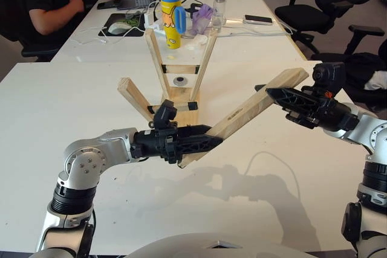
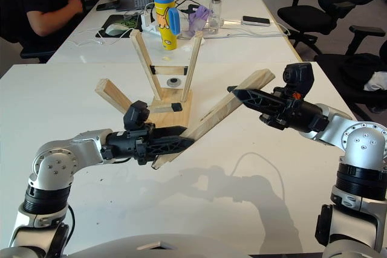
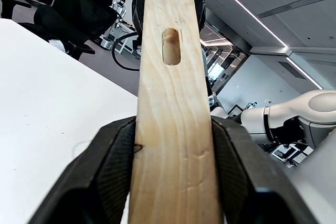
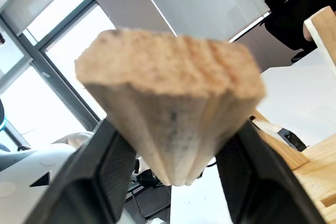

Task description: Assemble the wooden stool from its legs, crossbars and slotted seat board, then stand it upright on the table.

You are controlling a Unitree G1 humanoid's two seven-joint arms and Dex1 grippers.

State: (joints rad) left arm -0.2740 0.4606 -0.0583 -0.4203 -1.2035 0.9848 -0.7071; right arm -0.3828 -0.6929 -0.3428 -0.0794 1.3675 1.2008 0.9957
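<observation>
A partly built wooden stool lies upside down mid-table, its seat board (image 1: 179, 95) flat. Two legs (image 1: 156, 55) stand up from the board, joined by a crossbar (image 1: 181, 69), and a third leg (image 1: 133, 95) slants out to the left. A long loose leg (image 1: 254, 110) hangs slanted above the table, held at both ends. My left gripper (image 1: 204, 139) is shut on its lower end, the fingers (image 3: 113, 166) pressing both sides below a slot (image 3: 170, 45). My right gripper (image 1: 279, 96) is shut on the upper end (image 4: 170, 93), with its fingers (image 4: 100, 177) either side.
Behind the stool stand a yellow cup (image 1: 172, 19), a bottle (image 1: 219, 4) and a phone (image 1: 258, 20) among cables. A person works at a laptop at the back left. Office chairs (image 1: 314, 10) stand off the table's right side. Bare white table (image 1: 72, 107) lies left and in front.
</observation>
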